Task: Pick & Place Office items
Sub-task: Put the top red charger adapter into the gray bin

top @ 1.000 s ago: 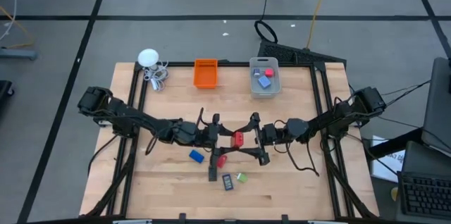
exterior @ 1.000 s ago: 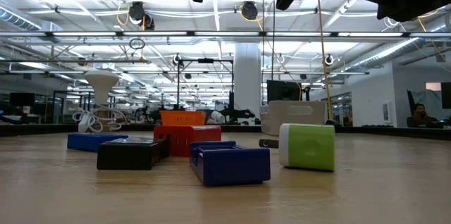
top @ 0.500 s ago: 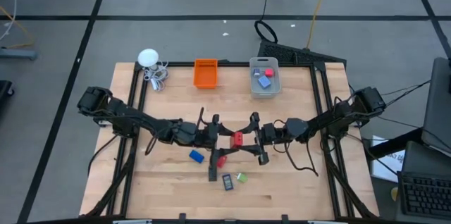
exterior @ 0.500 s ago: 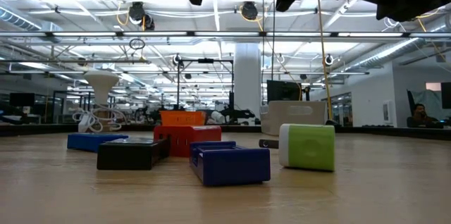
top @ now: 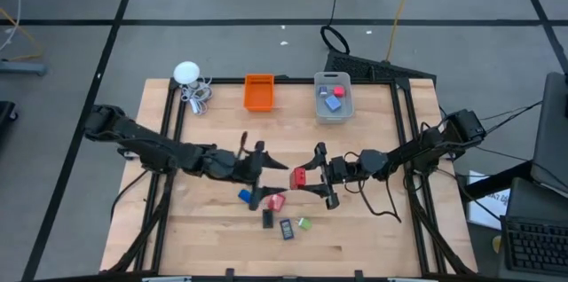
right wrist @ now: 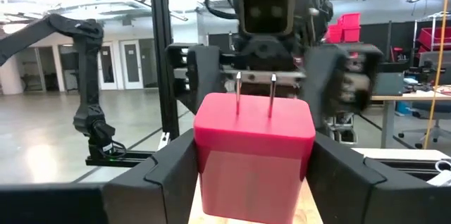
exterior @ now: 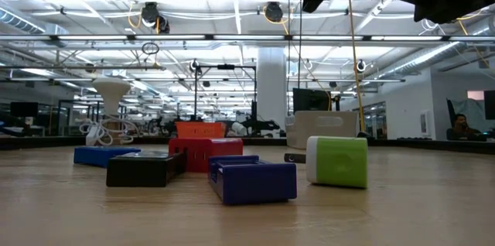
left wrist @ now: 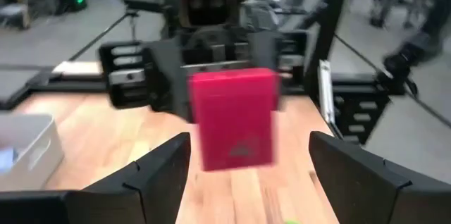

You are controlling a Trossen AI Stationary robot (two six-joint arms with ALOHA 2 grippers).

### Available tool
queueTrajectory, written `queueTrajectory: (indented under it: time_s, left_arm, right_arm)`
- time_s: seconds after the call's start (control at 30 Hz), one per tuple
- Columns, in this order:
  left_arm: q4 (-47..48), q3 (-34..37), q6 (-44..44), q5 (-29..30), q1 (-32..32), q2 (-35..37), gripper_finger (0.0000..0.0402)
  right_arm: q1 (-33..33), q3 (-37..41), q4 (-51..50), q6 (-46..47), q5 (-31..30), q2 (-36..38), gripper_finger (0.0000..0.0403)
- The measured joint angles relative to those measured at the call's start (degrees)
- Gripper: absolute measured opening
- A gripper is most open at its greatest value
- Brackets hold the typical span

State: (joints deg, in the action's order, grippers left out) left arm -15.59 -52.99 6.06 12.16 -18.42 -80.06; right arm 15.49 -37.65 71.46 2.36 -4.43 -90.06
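The right end effector [top: 308, 178] hovers above the middle of the tabletop [top: 373, 229], its fingers [right wrist: 176, 175] closed on the sides of a red block [top: 300, 176] with two metal prongs on its top face. The left end effector [top: 266, 176] faces it from just beside, fingers [left wrist: 158, 175] spread wide and holding nothing, with a clear gap between them and the block.

Below both arms, towards the near edge, the loose items lie in a tight cluster: a blue block [top: 246, 196], a red piece [top: 276, 201], a dark flat rectangle [top: 268, 219], a dark blue piece [top: 287, 229] and a green bit [top: 304, 223]. The last two lie just beside each other. From table height the green bit [exterior: 336, 161] stands apart from the dark blue piece [exterior: 252, 179].

Along the far edge sit a white gadget [top: 186, 74] with coiled cable near the far left corner, an orange bin [top: 259, 92], and a clear bin [top: 332, 109] holding a red and a blue piece. Bare wood lies open between the bins and the arms, along the near edge, and down both sides.
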Motion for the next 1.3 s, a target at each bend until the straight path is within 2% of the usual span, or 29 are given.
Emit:
queueTrajectory:
  time_s: [0.07, 0.3, 0.47, 0.67, 0.83, 1.0, 1.3]
  left_arm:
    - [2.6, 0.0, -2.6, 0.0, -1.2, 1.9, 0.0291]
    - [10.9, 1.7, -2.9, 3.9, -4.8, 9.4, 0.0292]
    - [9.3, 10.5, -1.8, 8.4, -6.3, 17.2, 0.0292]
    - [7.9, 23.5, 2.2, 13.8, -5.6, 32.9, 0.0292]
    - [4.6, 31.8, 3.2, 13.4, -4.3, 44.0, 0.0292]
    - [4.0, 37.8, 3.2, 13.2, -4.3, 50.9, 0.0292]
    - [3.4, 45.6, -0.6, 13.2, -4.1, 60.6, 0.0292]
  right_arm:
    - [0.0, 0.0, -1.0, 0.0, 0.0, 0.6, 0.0212]
    - [0.0, 0.8, -8.6, -0.1, -0.2, 5.9, 0.0212]
    - [0.0, 2.8, -14.9, -0.1, -1.8, 11.7, 0.0212]
    - [0.0, 8.3, -17.4, -0.1, -5.6, 19.7, 0.0212]
    - [0.0, 13.5, -17.4, -0.1, -11.1, 25.7, 0.0212]
    - [-0.6, 18.4, -17.3, 0.9, -18.0, 30.0, 0.0212]
    - [-9.0, 22.5, -18.7, 7.3, -22.6, 31.4, 0.0212]
